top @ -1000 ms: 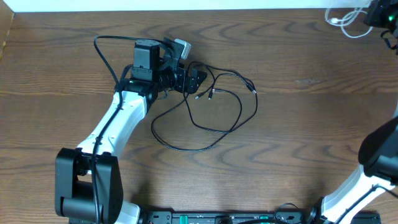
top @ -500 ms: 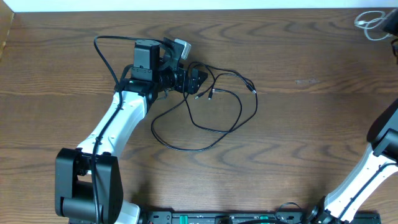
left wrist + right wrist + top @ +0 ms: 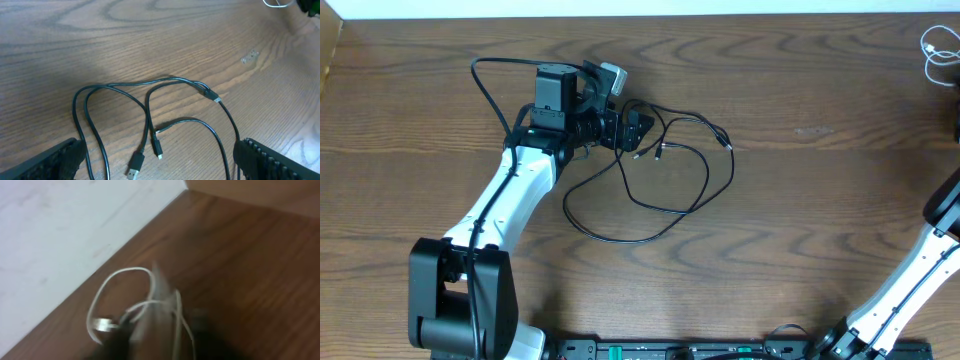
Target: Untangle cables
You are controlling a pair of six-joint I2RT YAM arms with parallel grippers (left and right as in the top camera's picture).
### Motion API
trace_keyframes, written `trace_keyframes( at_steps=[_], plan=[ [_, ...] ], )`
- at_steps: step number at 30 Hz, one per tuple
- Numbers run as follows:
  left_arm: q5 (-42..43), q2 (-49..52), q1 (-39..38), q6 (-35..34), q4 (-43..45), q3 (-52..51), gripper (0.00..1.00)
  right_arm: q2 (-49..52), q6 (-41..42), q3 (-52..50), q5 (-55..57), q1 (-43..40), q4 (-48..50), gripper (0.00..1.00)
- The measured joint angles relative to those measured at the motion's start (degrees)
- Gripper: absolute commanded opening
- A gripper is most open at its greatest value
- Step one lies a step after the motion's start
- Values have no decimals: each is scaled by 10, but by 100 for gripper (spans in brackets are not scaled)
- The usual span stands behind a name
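Note:
The black cable point(image 3: 672, 186) lies in loose loops on the brown table, its plug ends point(image 3: 134, 166) near my left gripper point(image 3: 638, 131). In the left wrist view the left gripper point(image 3: 160, 167) is open, and its fingers point(image 3: 267, 160) stand either side of the black cable point(image 3: 150, 107) without touching it. The white cable point(image 3: 933, 48) is at the far right back edge, apart from the black one. In the blurred right wrist view my right gripper point(image 3: 165, 340) is opening at the white cable point(image 3: 122, 277), whose loop and metal plug stick out in front.
The table's back edge meets a white wall point(image 3: 60, 235). The left arm point(image 3: 505, 205) reaches from the front left. The right arm point(image 3: 920, 270) rises along the right edge, its gripper outside the overhead view. A small pale mark point(image 3: 812, 130) is on the wood.
The right gripper has carried the white cable to the right and slightly forward, nearly out of the overhead view. The left arm and the black cable have not moved.

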Motion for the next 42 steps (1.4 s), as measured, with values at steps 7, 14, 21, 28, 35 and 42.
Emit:
trace_keyframes(
  at_steps=[7,14,21,28,35,42],
  plan=[
    [0,0,0,0,0,0,99,-11,17,-3,-69,-17,-14,99],
    [0,0,0,0,0,0,100,-122,-31,-5,-50,-1,-218,99],
    [0,0,0,0,0,0,100,-294,-108,-3,6,59,-417,99],
    [0,0,0,0,0,0,100,-340,-136,3,-150,133,-534,88],
    [0,0,0,0,29,0,100,-326,-189,2,-219,234,-662,87],
    [-14,-8,27,-7,-5,0,100,-302,-267,0,-177,358,-698,82]
  ],
)
